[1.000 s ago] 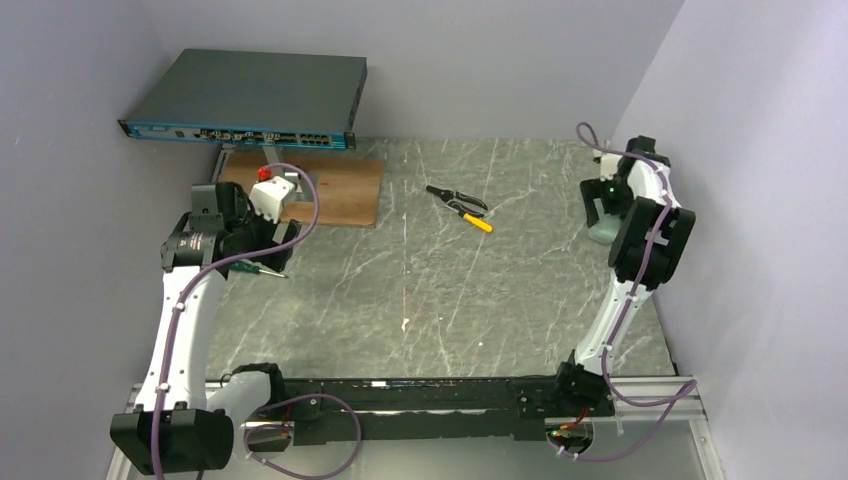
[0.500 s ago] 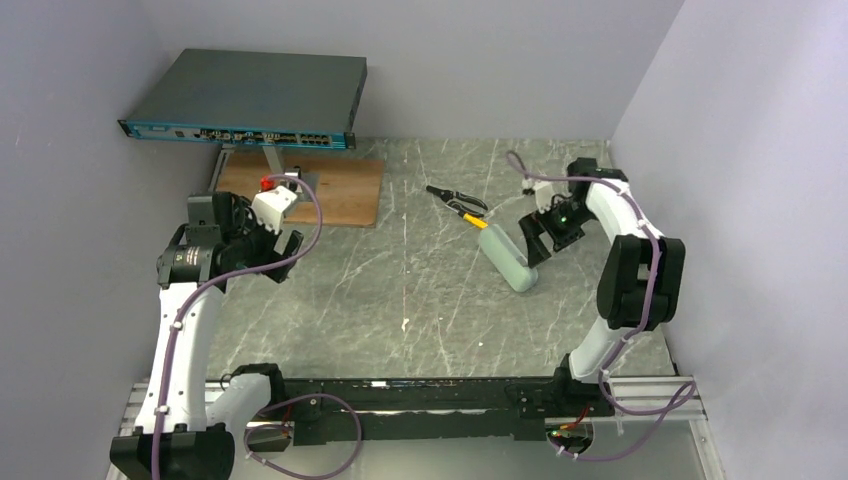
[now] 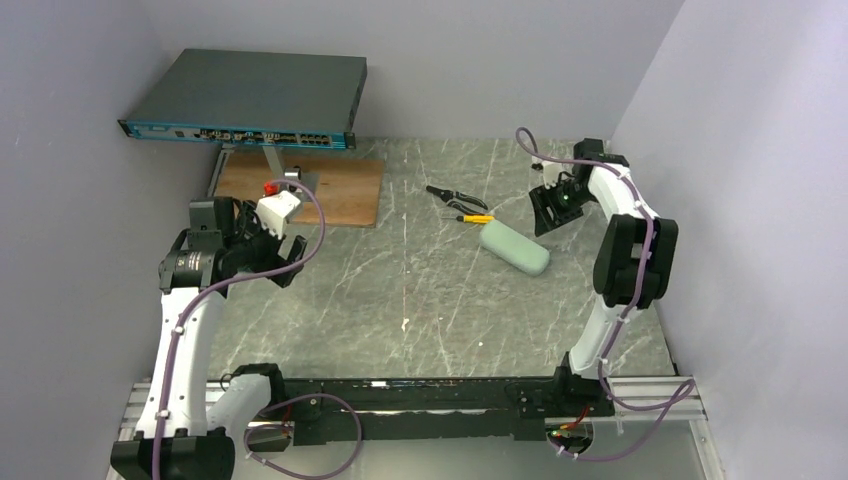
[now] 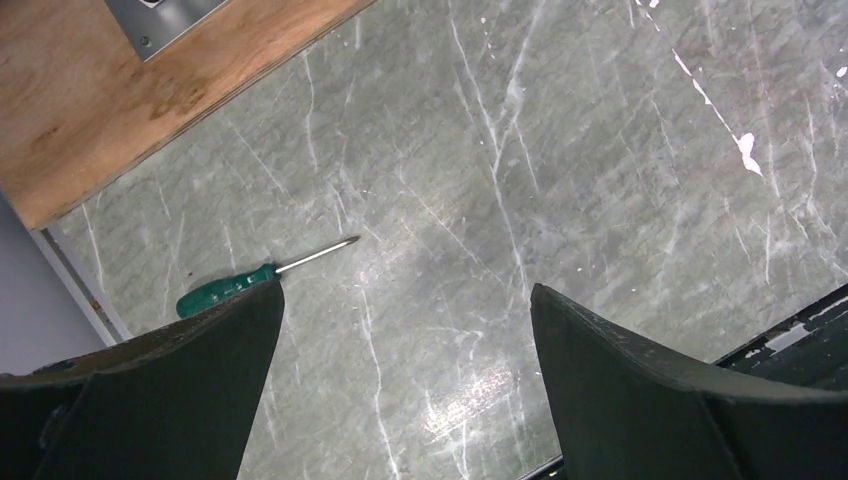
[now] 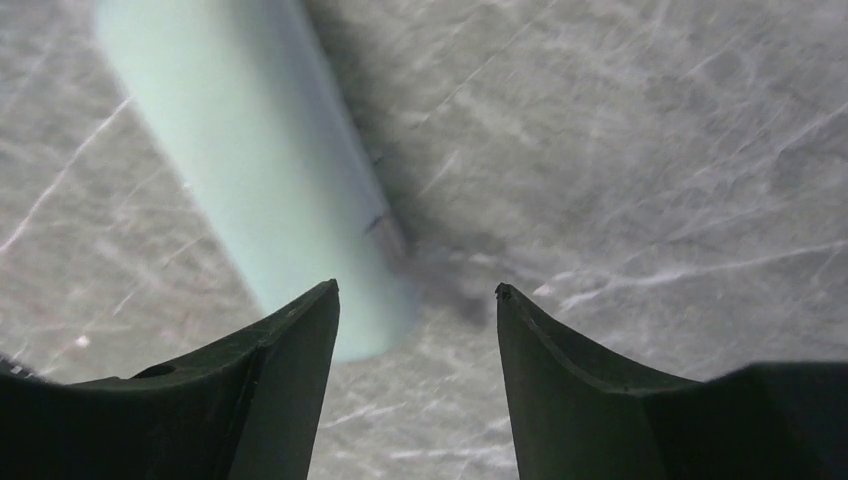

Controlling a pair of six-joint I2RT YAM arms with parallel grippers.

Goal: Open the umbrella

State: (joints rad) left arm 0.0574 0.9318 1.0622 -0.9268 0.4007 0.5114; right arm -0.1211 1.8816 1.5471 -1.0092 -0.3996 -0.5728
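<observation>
Umbrella unseen; probably inside closed pale-green case [image 3: 515,249], lying right of centre on desk [image 3: 400,300], by pliers [image 3: 458,205]. Case looks light, rigid, slippery: pinch across narrow width. Right tool [image 5: 415,292] spread, empty, over case end. Left tool [image 4: 405,300] spread, empty, at left.

- Marbled grey-green table [image 3: 420,290] — evenly lit, with a faint sheen.
- Plain lavender-grey walls [image 3: 480,60] close the table's far, left and right sides.
- A wooden board [image 3: 345,195] lies flat at the table's far-left corner.

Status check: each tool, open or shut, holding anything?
Left tool: open, empty.
Right tool: open, empty, near the pale green case.
</observation>
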